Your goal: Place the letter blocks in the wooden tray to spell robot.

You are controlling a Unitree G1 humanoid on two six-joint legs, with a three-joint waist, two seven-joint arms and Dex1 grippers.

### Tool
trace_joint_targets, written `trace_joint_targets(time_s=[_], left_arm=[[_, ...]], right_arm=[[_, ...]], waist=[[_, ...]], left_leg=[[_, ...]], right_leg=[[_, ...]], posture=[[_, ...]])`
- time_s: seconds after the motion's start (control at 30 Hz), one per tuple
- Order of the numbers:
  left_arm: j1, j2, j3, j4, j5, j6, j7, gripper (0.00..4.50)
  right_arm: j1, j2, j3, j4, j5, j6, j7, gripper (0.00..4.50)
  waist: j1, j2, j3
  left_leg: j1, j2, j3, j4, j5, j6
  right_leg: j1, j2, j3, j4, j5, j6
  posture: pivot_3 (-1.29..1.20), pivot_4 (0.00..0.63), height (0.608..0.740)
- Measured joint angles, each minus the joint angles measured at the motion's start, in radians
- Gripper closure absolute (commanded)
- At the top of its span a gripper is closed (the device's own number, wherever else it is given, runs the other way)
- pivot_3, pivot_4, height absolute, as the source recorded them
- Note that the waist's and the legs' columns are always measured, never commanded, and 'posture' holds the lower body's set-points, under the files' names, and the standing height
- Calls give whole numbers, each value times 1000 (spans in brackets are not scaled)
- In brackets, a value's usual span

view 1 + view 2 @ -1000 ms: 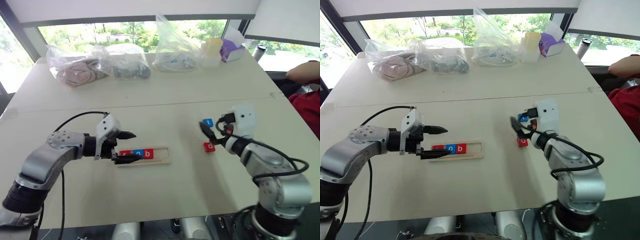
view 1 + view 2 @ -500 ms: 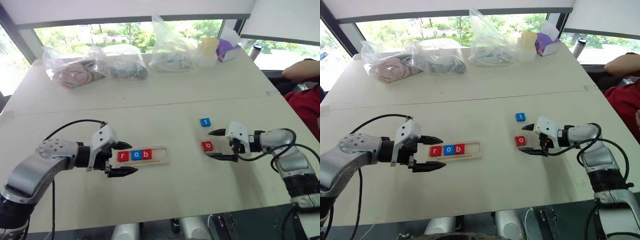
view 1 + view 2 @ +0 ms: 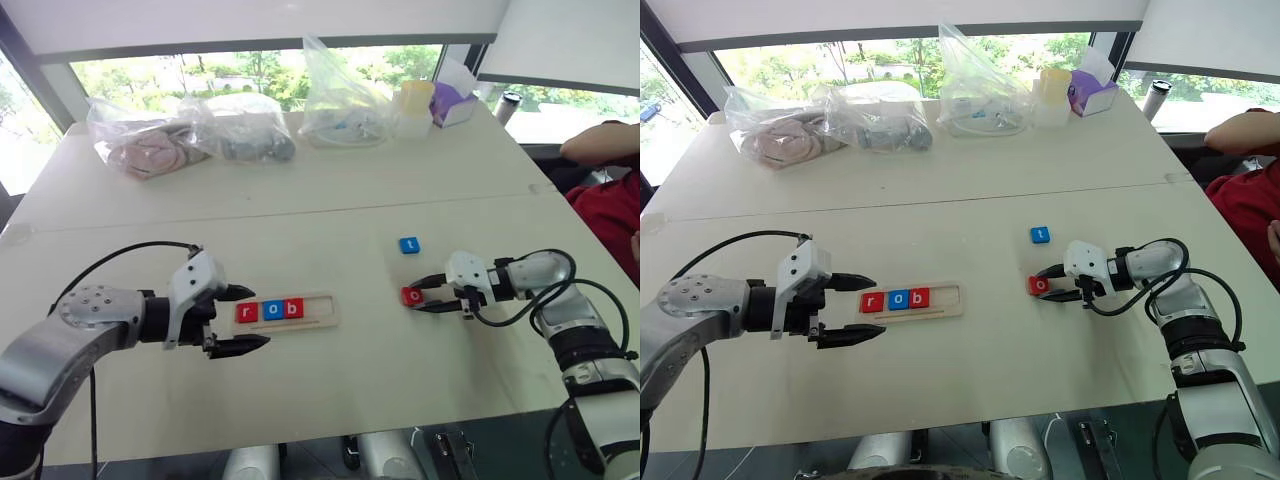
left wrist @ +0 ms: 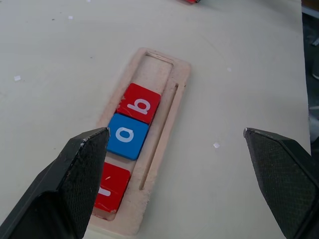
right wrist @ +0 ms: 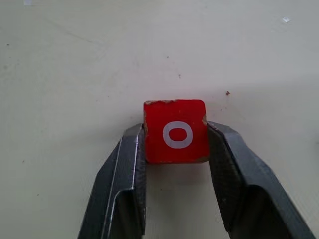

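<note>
Red o block [image 5: 175, 131] clamped in right end effector [image 3: 421, 295] on table [image 3: 350, 370].

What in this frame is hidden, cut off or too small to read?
- Red r block: left wrist view, partly covered by a left gripper finger.
- Contents of the plastic bags: left eye view, too small and crumpled.
- Person's sleeve: cut off at the picture edge.
- Underside of red o block: whether lifted, unclear.

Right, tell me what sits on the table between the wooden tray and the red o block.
Nothing: in the left eye view the table is bare from the wooden tray to the red o block, which the right gripper has pinched.
</note>
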Motion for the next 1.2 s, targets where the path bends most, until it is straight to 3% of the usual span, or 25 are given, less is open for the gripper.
trace_joint_targets(time_s=[0.07,0.13,0.23,0.4,0.6,0.73,1.2], left_arm=[[12,12,20,3,0,-1,-5,0],[32,47,55,22,2,-5,-15,0],[82,89,104,32,6,-16,-37,0],[125,104,124,46,15,-27,-49,0],[115,88,125,35,13,-26,-20,0],[152,67,126,14,4,-24,1,0],[150,39,121,0,2,-22,40,0]], right_arm=[[11,3,-1,-67,11,100,-27,3340],[13,53,0,-264,87,371,-93,3340],[-3,106,52,-550,149,575,-141,3340],[-12,185,199,-623,20,605,-266,3340],[-11,218,280,-622,-36,620,-310,3340],[-17,242,300,-607,-59,622,-326,3340],[-24,244,310,-594,-72,606,-329,3340]], waist=[[-1,0,0],[-7,1,1],[-5,2,1],[14,2,1],[22,2,1],[25,2,1],[27,2,1]], left_leg=[[-1,0,0,0,0,0],[-1,3,0,-1,0,0],[-1,3,-1,-2,0,0],[-6,1,-2,-3,0,0],[-11,0,0,-2,0,0],[-17,0,0,-1,0,0],[-17,0,-1,-1,0,0]], right_leg=[[-1,0,0,1,0,0],[-5,0,3,3,2,-3],[-7,1,1,5,1,-2],[-9,0,-2,3,-3,-4],[-11,-3,-1,0,-1,-3],[-18,-2,-2,1,1,-5],[-17,-1,-2,1,2,-6]], posture=[[0,150,740],[0,150,740],[0,150,740],[0,150,740],[0,150,740],[0,150,740],[0,150,740]])
